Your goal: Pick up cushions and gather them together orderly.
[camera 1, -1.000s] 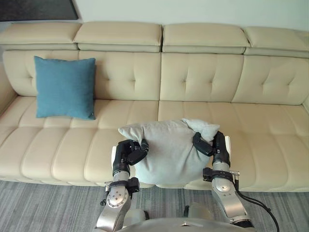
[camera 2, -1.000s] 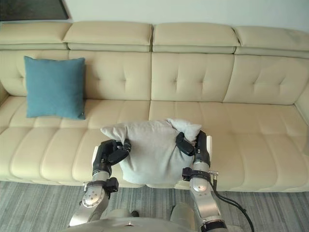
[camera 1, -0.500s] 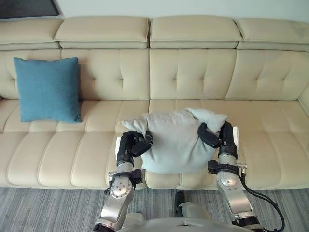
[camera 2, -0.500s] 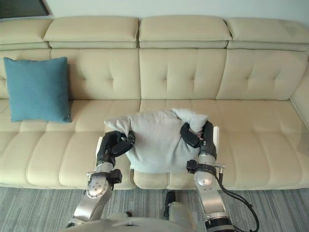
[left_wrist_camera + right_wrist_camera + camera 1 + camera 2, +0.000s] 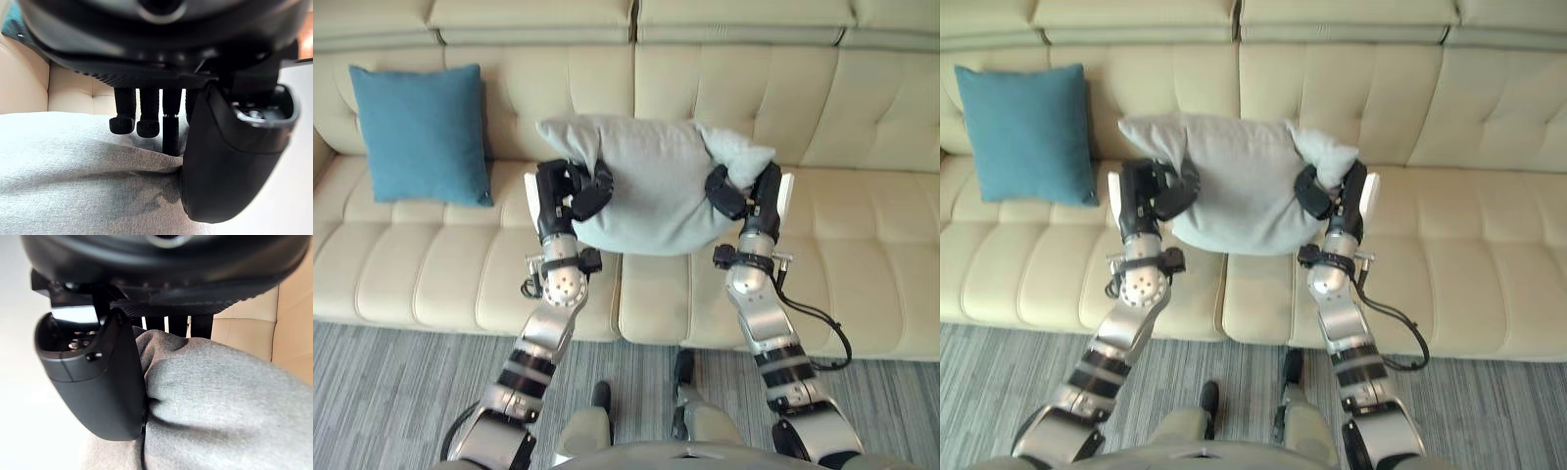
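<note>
Raised and carried further out from the body than half a second ago: grey cushion point(image 5: 646, 186), now in the air between both hands, level with the sofa point(image 5: 862, 127) backrest rather than low over the front edge of the seat. Partly down to the camera tipping too, judging by the shift of the whole view.

Clamps one end with the left robot hand point(image 5: 570, 191), fingers point(image 5: 147, 117) curled over the top of the cloth and thumb dug in from the near side. Grips the other end likewise with the right robot hand point(image 5: 741, 193), thumb pressed into a deep fold. Hangs clear of the seat, touching nothing else as far as can be seen.

Leans upright against the backrest, well apart from the left robot hand on its outer side: blue cushion point(image 5: 423, 134), probably the gathering spot.

Could slip at one corner during the sideways carry and end up dangling from the other robot hand: soft filling, bunched cloth held rather than a firm edge. Could twist or sag with one arm leading. Could knock the blue cushion flat if swung in too fast or too low beyond the left robot hand. Could flop face down on the seat instead of standing upright, if let go before resting against the backrest or released one side first.
</note>
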